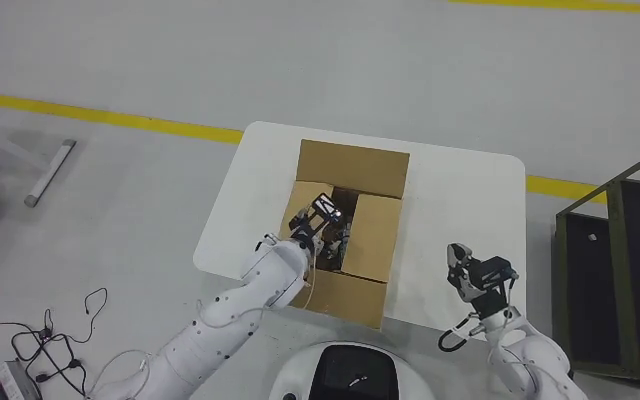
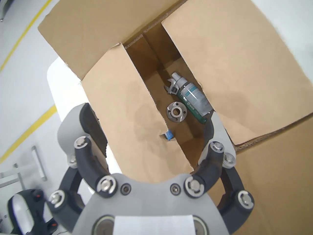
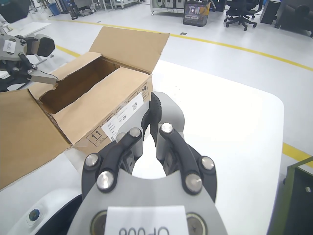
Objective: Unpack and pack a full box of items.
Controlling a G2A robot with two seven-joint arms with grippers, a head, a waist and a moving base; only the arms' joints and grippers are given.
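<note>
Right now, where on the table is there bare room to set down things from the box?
Widest bare patch: the table between the box's labelled side and the right fingers. A smaller patch borders the box's opposite side. Crowded: the box opening, where left fingers straddle a flap above bottle, wrench and flange.

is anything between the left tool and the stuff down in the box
Yes: a half-closed cardboard flap sits between the open fingers of the left tool, covering part of the opening. The bottle and metal flange lie in the gap beside it.
</note>
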